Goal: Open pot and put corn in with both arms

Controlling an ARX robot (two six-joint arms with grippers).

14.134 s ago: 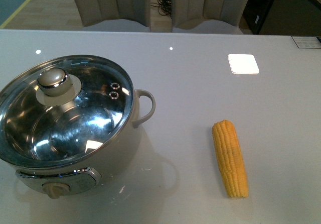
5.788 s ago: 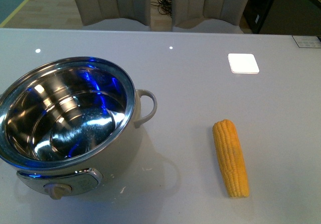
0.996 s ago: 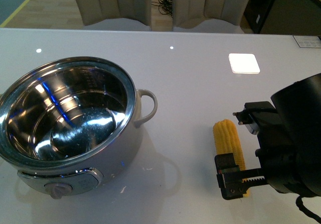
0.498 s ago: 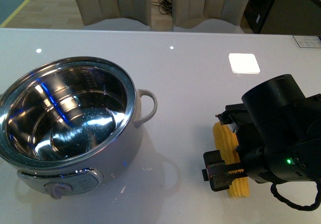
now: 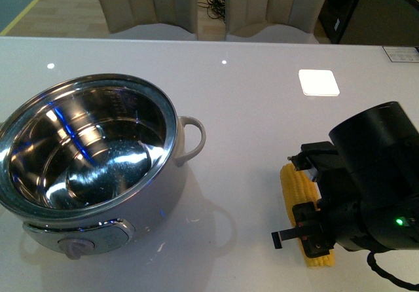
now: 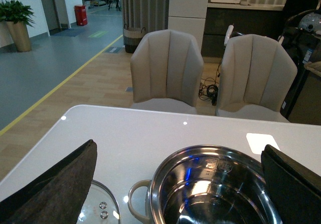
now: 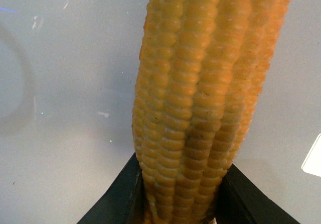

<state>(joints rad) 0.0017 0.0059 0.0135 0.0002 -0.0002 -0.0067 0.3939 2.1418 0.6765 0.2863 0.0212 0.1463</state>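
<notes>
The pot (image 5: 98, 230) stands open at the left of the table, its steel interior bare; it also shows in the left wrist view (image 6: 200, 184). The yellow corn (image 5: 293, 186) lies on the table at the right. My right gripper (image 5: 311, 230) is shut on the corn's near half; in the right wrist view the cob (image 7: 200, 93) fills the frame between both black fingers (image 7: 120, 199). My left gripper (image 6: 180, 184) is open, high above the pot, holding nothing. It does not show in the front view.
The glass lid (image 6: 98, 209) lies on the table beside the pot. A white square patch (image 5: 319, 82) sits on the table at the back right. Two beige chairs (image 6: 168, 68) stand beyond the table's far edge.
The pot's lid came off earlier. My right arm has come down to the corn and closed on it. The corn has barely moved.
</notes>
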